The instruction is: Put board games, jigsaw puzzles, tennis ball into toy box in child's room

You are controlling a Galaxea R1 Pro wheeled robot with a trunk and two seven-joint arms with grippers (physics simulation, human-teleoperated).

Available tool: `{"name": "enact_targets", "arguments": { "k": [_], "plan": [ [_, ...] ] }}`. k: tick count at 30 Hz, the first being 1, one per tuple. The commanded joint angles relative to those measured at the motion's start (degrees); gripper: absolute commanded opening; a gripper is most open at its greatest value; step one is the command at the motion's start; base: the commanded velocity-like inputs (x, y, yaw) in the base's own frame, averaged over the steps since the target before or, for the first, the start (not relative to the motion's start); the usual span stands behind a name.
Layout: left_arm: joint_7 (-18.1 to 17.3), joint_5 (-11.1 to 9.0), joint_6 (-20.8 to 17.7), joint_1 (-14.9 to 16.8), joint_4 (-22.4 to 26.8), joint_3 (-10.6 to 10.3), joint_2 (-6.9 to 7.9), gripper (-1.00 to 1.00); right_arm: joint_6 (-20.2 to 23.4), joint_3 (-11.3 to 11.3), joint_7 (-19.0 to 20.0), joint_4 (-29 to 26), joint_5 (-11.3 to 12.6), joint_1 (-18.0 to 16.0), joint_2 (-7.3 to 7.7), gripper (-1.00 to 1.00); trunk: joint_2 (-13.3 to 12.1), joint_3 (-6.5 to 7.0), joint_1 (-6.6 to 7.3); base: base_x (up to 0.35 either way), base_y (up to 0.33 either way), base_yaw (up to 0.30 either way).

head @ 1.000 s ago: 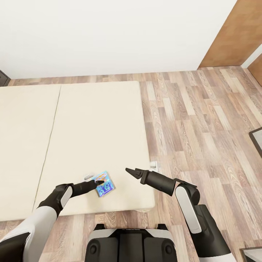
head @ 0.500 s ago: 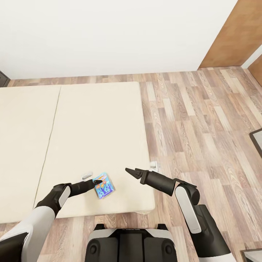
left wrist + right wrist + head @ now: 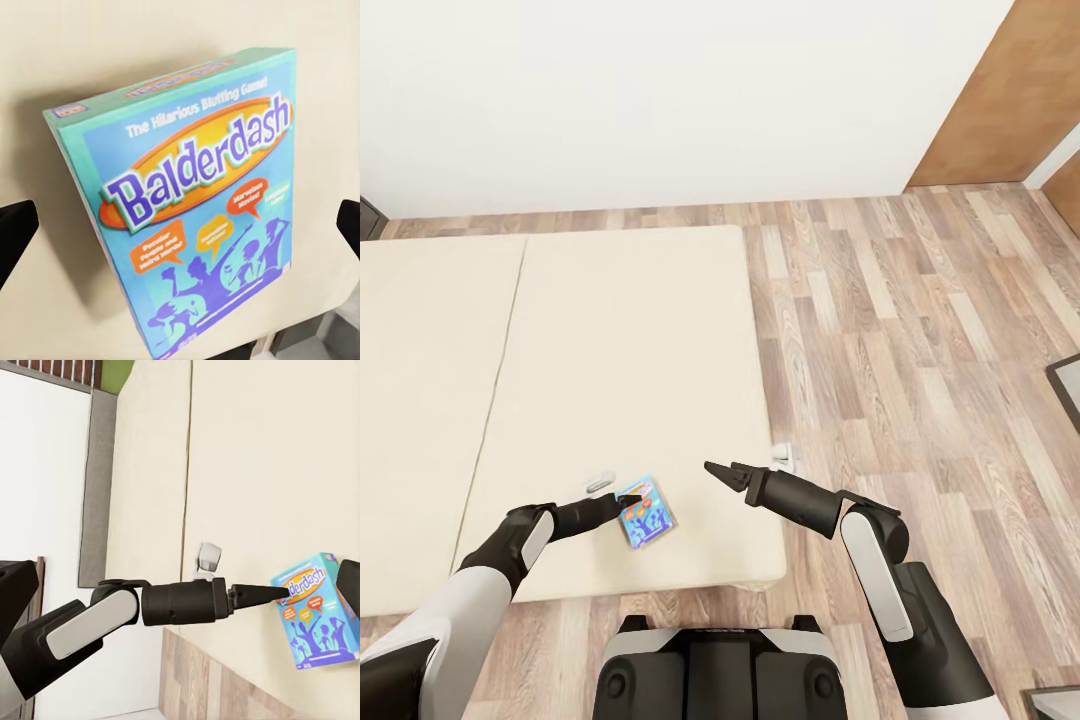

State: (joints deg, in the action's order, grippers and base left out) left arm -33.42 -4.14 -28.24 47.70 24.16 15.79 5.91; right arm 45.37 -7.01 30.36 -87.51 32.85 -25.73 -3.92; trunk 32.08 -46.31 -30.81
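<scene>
Even, bright, diffuse render light — no glare. Soft faint shadow under board game (image 3: 199,202) on bed (image 3: 610,330). Left wrist close-up slightly soft; head view sharp — mild stretch toward edges.

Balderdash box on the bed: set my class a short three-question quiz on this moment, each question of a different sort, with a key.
1. True or false: the Balderdash box lies on the bed.
2. Which gripper is nearest the box? A) left gripper B) right gripper
3. Fill in: in the left wrist view the left gripper's fingers stand ____ on either side of the box.

Key: 1 true; 2 A; 3 open.
</scene>
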Motion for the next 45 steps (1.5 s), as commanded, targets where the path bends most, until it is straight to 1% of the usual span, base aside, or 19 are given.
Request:
{"name": "enact_targets", "arguments": {
  "k": [1, 28, 45],
  "plan": [
    [-0.06, -0.43, -0.53, 0.02, 0.01, 0.20, -0.01, 1.00, 0.35, 0.06, 0.05, -0.03, 0.11, -0.02, -0.03, 1.00, 0.06, -0.05, -0.02, 0.009, 0.000, 0.000],
    [0.19, -0.34, -0.35, 0.02, -0.08, 0.21, 0.16, 1.00, 0.34, 0.01, 0.05, -0.10, 0.19, -0.02, -0.03, 1.00, 0.06, -0.05, -0.02, 0.001, 0.000, 0.000],
    [0.20, -0.34, -0.07, 0.02, -0.08, 0.12, 0.05, 1.00, 0.34, -0.02, 0.05, -0.11, 0.19, -0.02, -0.04, 1.00, 0.06, -0.05, -0.02, 0.056, -0.031, 0.000]
  ]
}}
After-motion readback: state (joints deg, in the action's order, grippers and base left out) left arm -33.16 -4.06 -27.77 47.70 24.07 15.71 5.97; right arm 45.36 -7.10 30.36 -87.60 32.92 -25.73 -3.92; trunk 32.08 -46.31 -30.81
